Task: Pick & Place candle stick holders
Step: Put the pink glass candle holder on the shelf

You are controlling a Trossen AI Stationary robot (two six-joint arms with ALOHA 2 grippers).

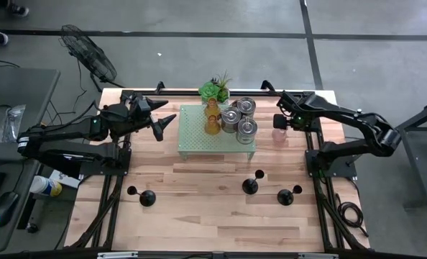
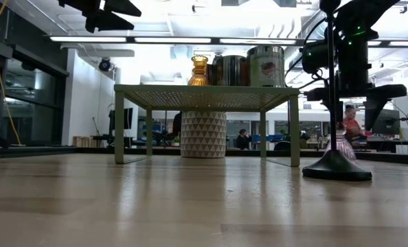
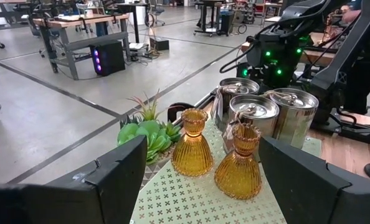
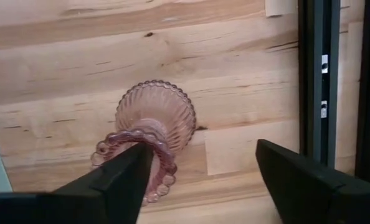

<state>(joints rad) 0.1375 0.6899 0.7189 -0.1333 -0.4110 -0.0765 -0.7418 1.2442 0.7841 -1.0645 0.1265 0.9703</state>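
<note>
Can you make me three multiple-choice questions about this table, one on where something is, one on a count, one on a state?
1. Where does the pink glass holder stand?
A. on the perforated stand
B. on the wooden table to the right of the stand
C. beside the black holders at the front

2. How many amber glass holders are on the perforated stand?
A. one
B. two
C. four

3. How are the right gripper's fingers?
A. shut on a silvery can
B. apart, one of them over the pink holder's rim
C. shut on nothing

Answers: 1 B, the high view shows it on bare wood past the stand's right edge. 2 B, the left wrist view shows two side by side. 3 B, the right wrist view shows one finger at the beaded rim, the other well clear.
</note>
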